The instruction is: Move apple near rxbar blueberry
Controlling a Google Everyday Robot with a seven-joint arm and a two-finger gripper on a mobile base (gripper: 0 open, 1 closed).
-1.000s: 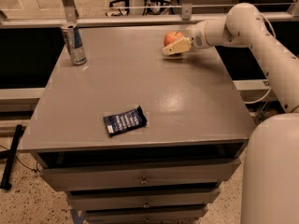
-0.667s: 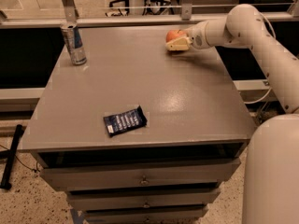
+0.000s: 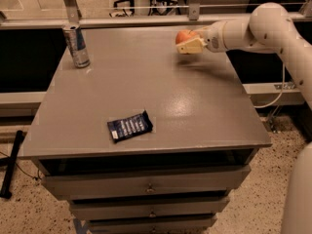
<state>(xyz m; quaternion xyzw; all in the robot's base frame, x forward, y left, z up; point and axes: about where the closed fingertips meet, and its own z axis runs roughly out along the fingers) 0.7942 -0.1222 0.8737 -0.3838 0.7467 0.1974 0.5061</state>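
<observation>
Up at the far right of the grey flat-topped metal table point(image 3: 204, 106), the robot's cream-coloured two-finger gripper point(image 3: 188, 42) is clamped on the round red-orange apple point(image 3: 183, 34). The apple sits at the very tip of the gripper, on its left end as the camera sees it. One pale finger point(image 3: 192, 47) runs along the apple's lower near side, and the other finger is hidden behind the fruit. The apple hangs clear of the tabletop, and a soft dark shadow point(image 3: 195, 65) lies on the grey surface just below it, nearer the camera. The smooth white arm point(image 3: 243, 30) reaches in from the right edge of the view, roughly level, across the table's far right corner.

The small flat dark navy-blue rxbar blueberry wrapper point(image 3: 129, 126) lies on the table near the front edge, left of centre and slightly tilted, with its pale lettering facing up. It is well apart from the apple and gripper, diagonally across the tabletop toward the near left. A tall silver-blue drink can point(image 3: 76, 46) stands upright at the far left corner, well apart from both the wrapper and the apple. Below the tabletop, grey drawers point(image 3: 146, 184) with small knobs stack down toward the speckled floor point(image 3: 253, 208).
</observation>
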